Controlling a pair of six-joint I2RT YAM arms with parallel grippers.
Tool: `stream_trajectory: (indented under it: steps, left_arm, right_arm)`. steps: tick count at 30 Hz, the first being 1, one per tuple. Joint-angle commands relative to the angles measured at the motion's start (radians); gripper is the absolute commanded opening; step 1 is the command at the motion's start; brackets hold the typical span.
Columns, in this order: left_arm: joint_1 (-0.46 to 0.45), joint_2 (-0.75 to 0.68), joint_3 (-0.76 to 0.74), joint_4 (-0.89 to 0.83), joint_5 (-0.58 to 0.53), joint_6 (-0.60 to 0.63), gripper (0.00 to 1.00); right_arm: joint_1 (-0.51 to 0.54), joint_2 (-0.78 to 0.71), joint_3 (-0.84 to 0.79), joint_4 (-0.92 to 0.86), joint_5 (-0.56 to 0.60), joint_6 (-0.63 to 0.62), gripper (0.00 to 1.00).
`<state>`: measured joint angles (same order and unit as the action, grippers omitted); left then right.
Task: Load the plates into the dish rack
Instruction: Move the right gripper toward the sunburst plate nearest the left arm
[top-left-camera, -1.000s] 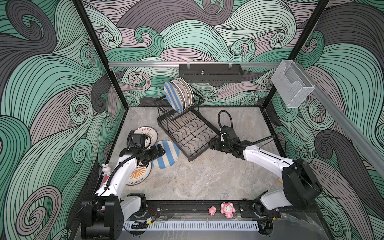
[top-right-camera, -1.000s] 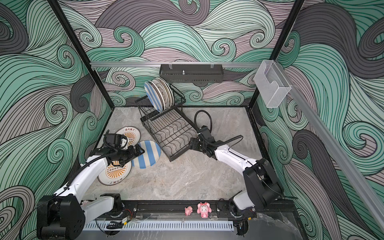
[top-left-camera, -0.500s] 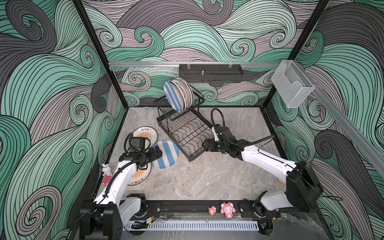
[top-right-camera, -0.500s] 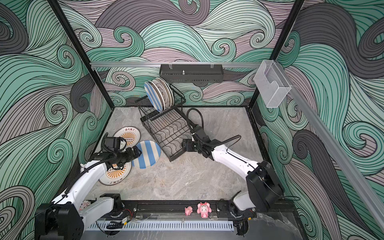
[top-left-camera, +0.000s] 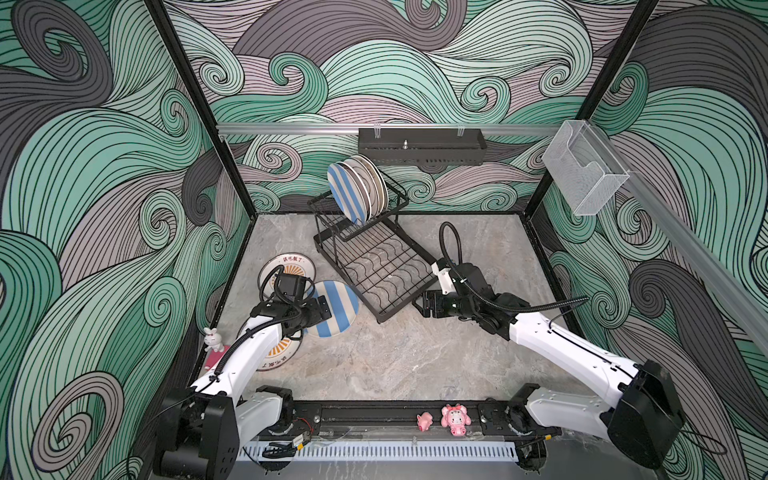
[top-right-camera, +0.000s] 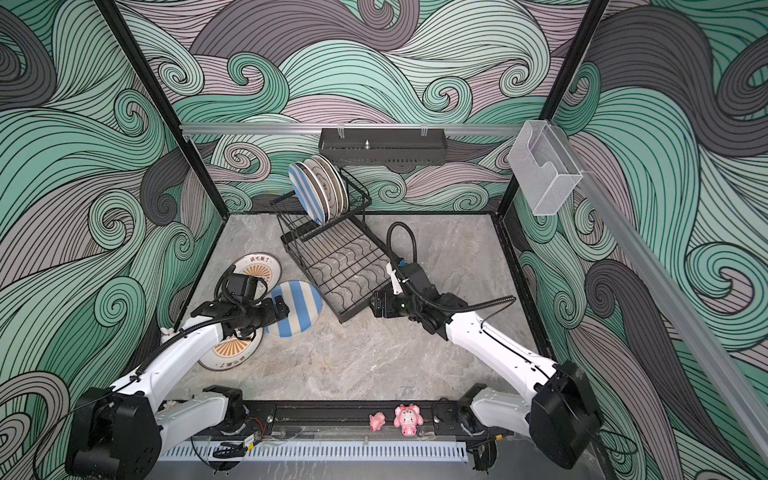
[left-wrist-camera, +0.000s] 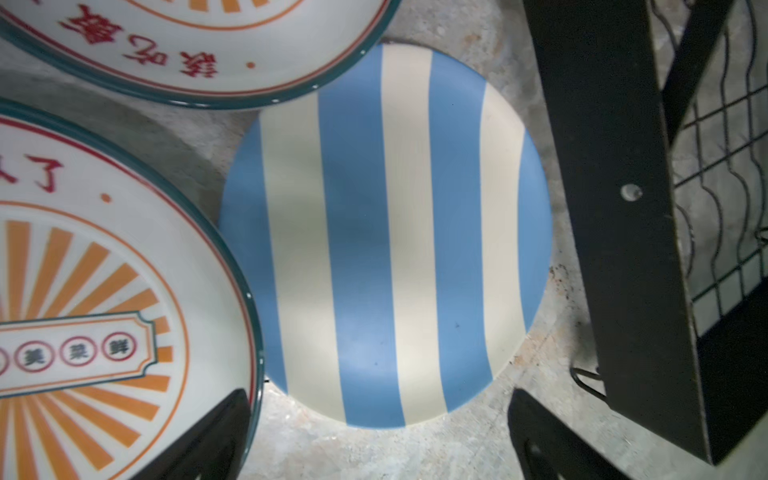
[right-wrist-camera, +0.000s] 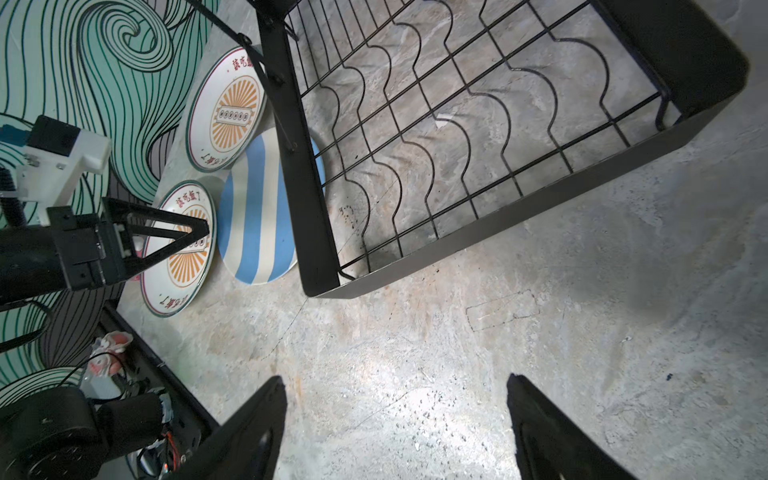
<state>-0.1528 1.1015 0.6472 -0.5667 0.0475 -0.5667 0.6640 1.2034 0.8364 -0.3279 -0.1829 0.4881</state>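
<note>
We judge the step to be picking up the blue-striped plate (left-wrist-camera: 386, 232), flat on the table (top-left-camera: 395, 365) beside the dish rack (right-wrist-camera: 498, 220): the left gripper (left-wrist-camera: 376, 415) hovers above it, fingers (left-wrist-camera: 212, 449) apart, the right gripper (right-wrist-camera: 395, 378) is likewise spread and empty, so next we lower and pinch its rim.

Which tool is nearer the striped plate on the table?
Left. The left tool is beside the striped plate; the right tool is farther, beyond the corner of the rack.

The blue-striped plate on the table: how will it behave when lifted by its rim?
The blue-striped plate looks like rigid ceramic: it should not flex but could chip. Its smooth surface may slip in a pinch. Lying flat on the table, its rim is probably hard to get under.
</note>
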Motion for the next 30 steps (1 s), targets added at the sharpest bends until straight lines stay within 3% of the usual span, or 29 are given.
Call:
stream_trajectory:
  steps: [1, 13, 19, 30]
  left_arm:
    - [-0.001, -0.026, -0.012, -0.072, -0.092, -0.04, 0.99]
    - [-0.001, -0.06, -0.105, -0.098, -0.047, -0.085, 0.99]
    - [-0.004, -0.108, -0.157, -0.056, 0.07, -0.106, 0.99]
    - [-0.104, -0.137, -0.155, -0.048, 0.136, -0.144, 0.99]
  right_arm:
    - [0.027, -0.006, -0.025, -0.01, -0.074, -0.027, 0.82]
    - [0.104, -0.003, -0.066, 0.03, -0.072, -0.005, 0.82]
    - [0.117, -0.023, -0.076, 0.012, -0.053, -0.005, 0.82]
    - [0.12, -0.058, -0.086, -0.016, -0.049, -0.023, 0.82]
